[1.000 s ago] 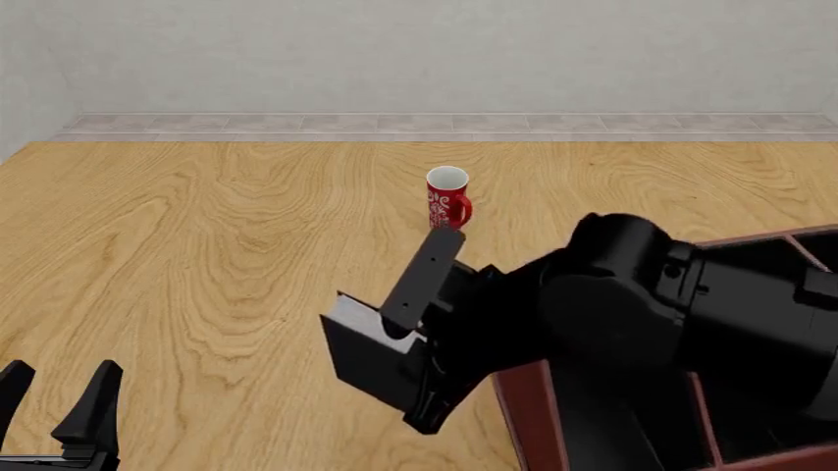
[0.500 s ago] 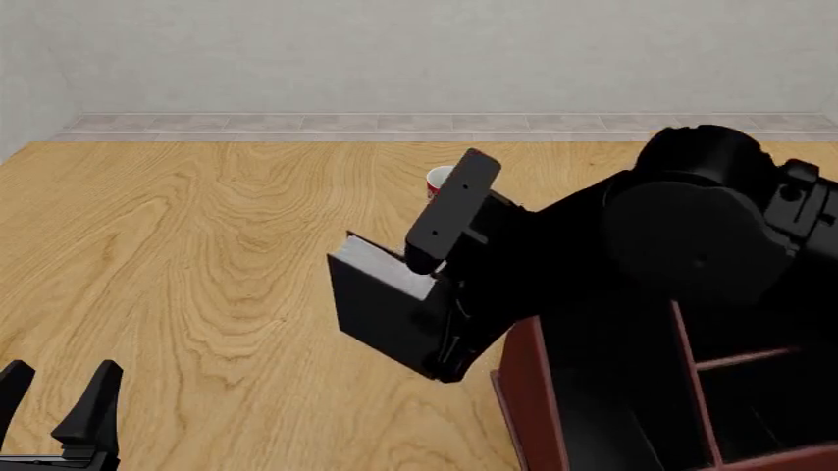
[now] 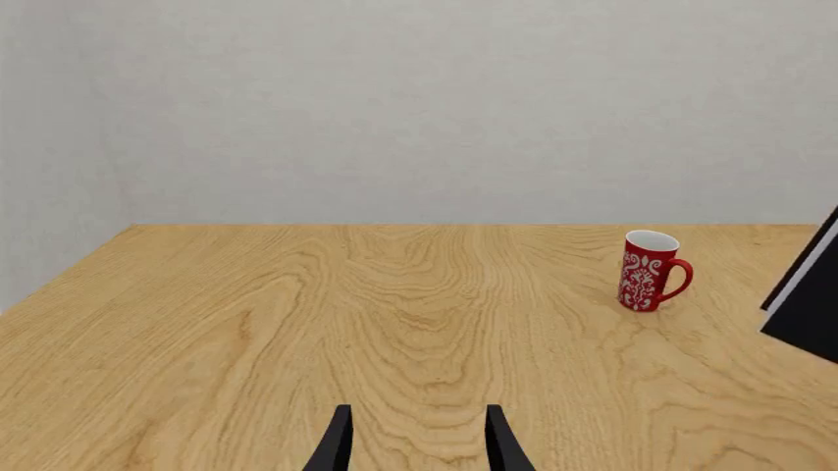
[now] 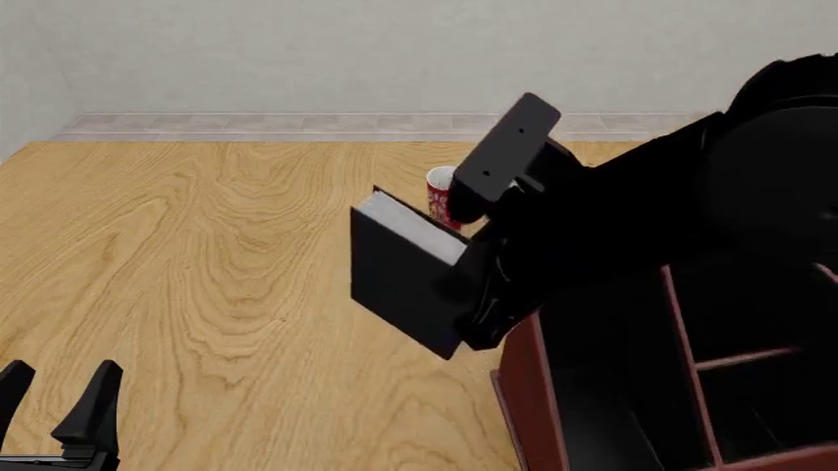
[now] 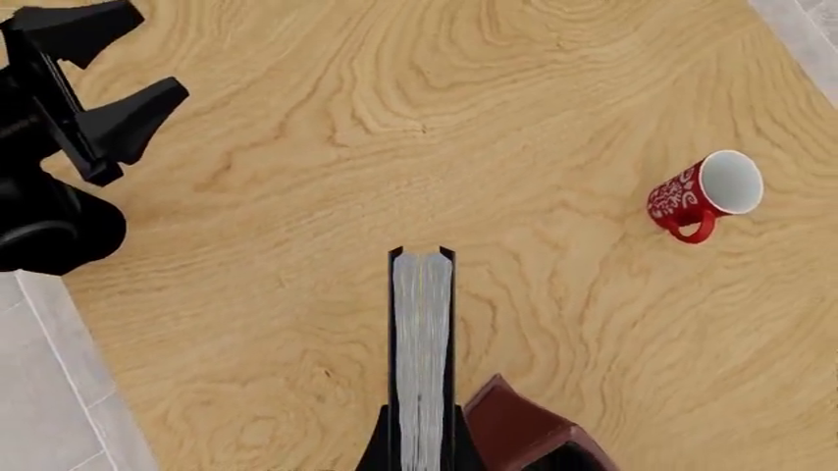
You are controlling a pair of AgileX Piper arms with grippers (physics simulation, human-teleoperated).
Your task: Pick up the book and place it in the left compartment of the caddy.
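- Wood-grained tabletop is seen carrying the caddy at its near right corner, and the left compartment is shown black-lined and without the book in it.
- Black hardcover, the book, is held clear of the tabletop, tilted, just left of the caddy's left wall; lifting is judged done, while carrying over and lowering in are left.
- The right gripper is clamped on the book's covers.
- The left gripper is parted, nothing held, at the near left corner.
- A red mug is seen behind the book.
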